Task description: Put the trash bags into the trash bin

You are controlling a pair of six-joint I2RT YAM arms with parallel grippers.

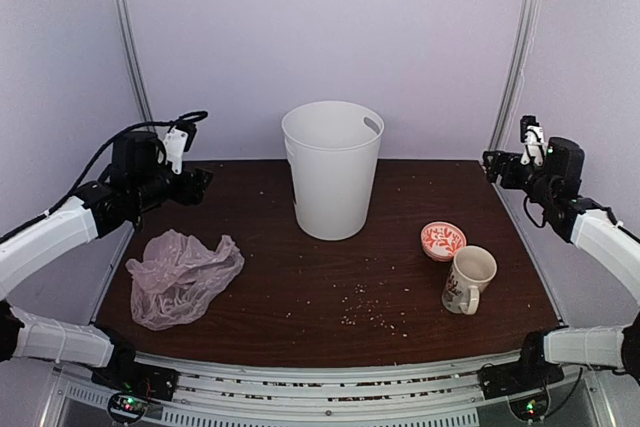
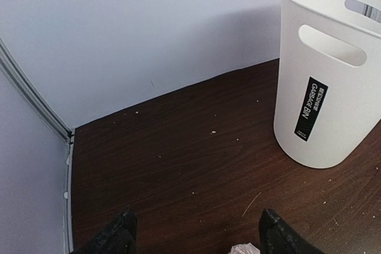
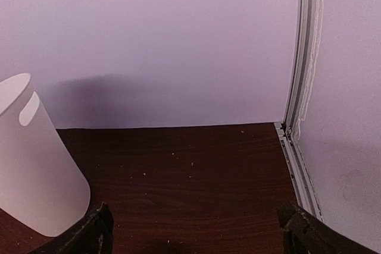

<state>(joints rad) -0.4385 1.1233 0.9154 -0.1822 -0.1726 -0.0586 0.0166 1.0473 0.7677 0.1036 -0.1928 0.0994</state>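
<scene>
One bag (image 1: pixel 183 277) is lying crumpled on the table (image 1: pixel 300 297), outside the one bin (image 1: pixel 332 169).
The left gripper (image 2: pixel 196 230) and right gripper (image 3: pixel 196 230) are hovering over the far corners, each with fingers spread apart and empty. The bag is sitting front-left, well apart from the upright bin at centre back. One mug (image 1: pixel 469 280) and one dish (image 1: pixel 442 240) are standing near each other at right.

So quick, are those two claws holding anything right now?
Left gripper: open, holding nothing.
Right gripper: open, holding nothing.
</scene>
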